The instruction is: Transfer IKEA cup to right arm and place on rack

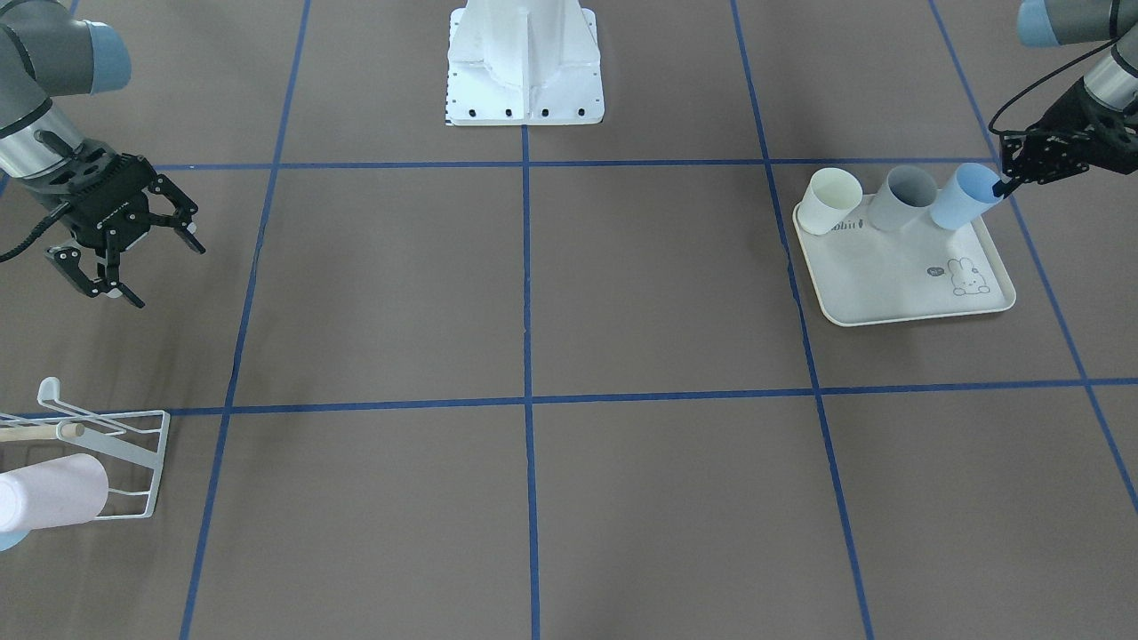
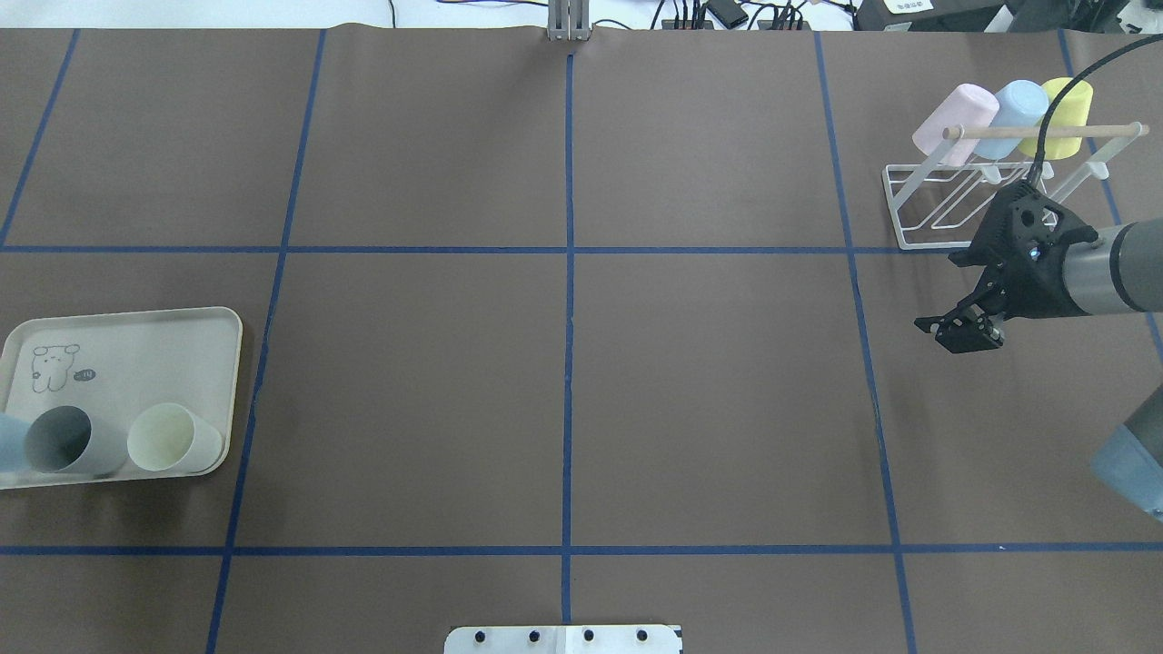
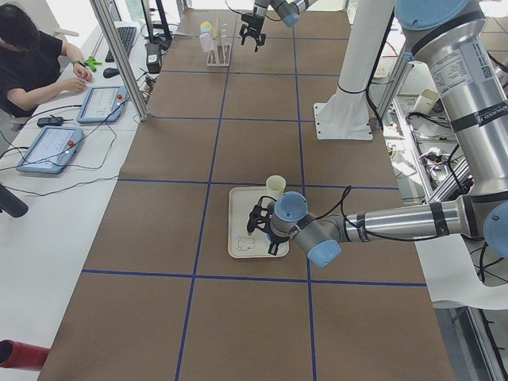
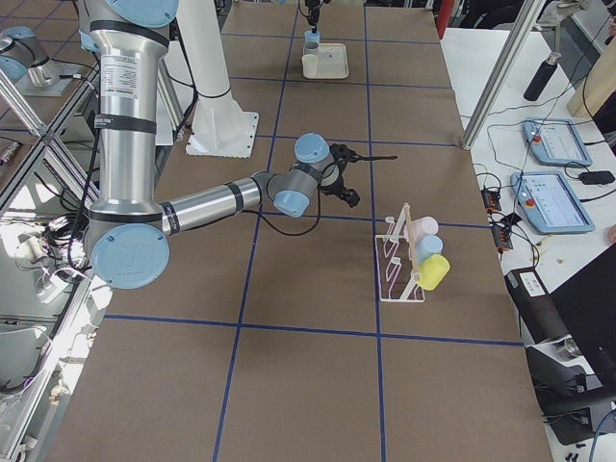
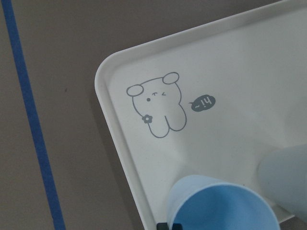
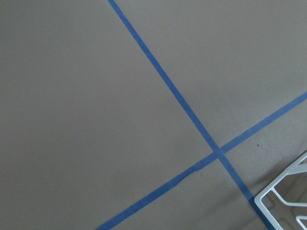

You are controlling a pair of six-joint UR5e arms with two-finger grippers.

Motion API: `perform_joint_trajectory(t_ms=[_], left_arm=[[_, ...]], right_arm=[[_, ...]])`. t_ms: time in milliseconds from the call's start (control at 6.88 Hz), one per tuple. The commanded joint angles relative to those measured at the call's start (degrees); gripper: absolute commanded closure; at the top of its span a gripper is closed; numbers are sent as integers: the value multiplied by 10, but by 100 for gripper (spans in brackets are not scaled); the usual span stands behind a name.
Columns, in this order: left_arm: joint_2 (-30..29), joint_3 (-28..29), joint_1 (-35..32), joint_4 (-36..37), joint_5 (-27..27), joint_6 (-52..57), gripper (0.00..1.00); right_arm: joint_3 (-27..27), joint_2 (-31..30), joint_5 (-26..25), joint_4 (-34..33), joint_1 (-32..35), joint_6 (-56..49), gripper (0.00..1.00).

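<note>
The left pincer [image 1: 1009, 178] sits at the far corner of the tray [image 1: 889, 313] with one dark fingertip against the rim of the blue cup [image 1: 965, 196]. The wrist view shows only a sliver of that finger at the cup's mouth, but the jaws are already pinched on the wall. The step in hand looks like taking hold of this cup. To do it well, one finger should be inside the mouth and the other outside, and the grip should bite low enough on the wall that the thin rim does not slip. The lift should go straight up, because the gray cup [image 1: 902, 197] stands just beside the blue one, with the cream cup [image 1: 829, 201] beyond it, and a sideways drag would likely knock them. Leaving most of the cup's body free would give the other arm something to grasp at the hand-over. The right pincer [image 1: 164, 271] hangs spread wide and empty, well apart from the blue cup across the table and near the rack [image 2: 918, 218]. The rack carries three cups on its prongs behind a wooden rod [image 2: 1045, 132]. The blue cup itself appears to rest on the tray, touching the left pincer's finger at its lip.
</note>
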Motion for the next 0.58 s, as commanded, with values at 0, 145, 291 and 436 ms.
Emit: perform_joint_trajectory(t_ms=[0, 145, 291, 436], left_arm=[[-1, -17, -13, 4, -37, 2, 100], [0, -32, -57, 11, -65, 2, 100], [0, -35, -76, 12, -96, 2, 100], [-1, -40, -83, 13, -97, 2, 100]], right_arm=[[1, 8, 1, 3, -1, 3, 0], [-5, 9, 0, 33, -3, 7, 0], [-15, 18, 0, 53, -3, 9, 0], [-22, 30, 2, 54, -8, 10, 0]])
